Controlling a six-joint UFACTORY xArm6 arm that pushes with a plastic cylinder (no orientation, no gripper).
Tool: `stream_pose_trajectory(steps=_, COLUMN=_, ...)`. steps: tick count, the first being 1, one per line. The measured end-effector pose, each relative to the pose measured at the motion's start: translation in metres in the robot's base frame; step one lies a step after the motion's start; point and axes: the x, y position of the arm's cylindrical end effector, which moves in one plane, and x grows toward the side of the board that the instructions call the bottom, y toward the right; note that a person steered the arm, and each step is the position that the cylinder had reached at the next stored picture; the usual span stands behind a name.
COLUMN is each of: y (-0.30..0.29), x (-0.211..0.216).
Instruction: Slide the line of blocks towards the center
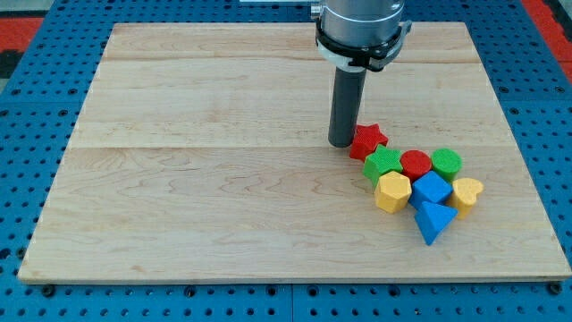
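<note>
My tip rests on the wooden board, touching or nearly touching the left side of a red star block. To the star's lower right the other blocks lie packed together: a green block, a red round block and a green round block in a row. Below them lie a yellow hexagonal block, a blue block and a yellow heart block. A blue triangular block is lowest.
The board lies on a blue perforated table. The arm's grey wrist hangs over the board's top edge, right of centre. The block cluster sits near the board's right edge.
</note>
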Motion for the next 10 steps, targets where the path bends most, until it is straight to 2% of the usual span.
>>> stream_pose_trajectory(steps=3, y=-0.008, x=-0.013)
stream_pose_trajectory(steps=4, y=-0.030, x=-0.041)
stream_pose_trajectory(steps=5, y=-0.055, x=-0.029)
stream_pose_trajectory(steps=7, y=-0.048, x=0.172)
stream_pose_trajectory(steps=8, y=0.036, x=0.166)
stream_pose_trajectory(steps=10, y=0.055, x=0.117)
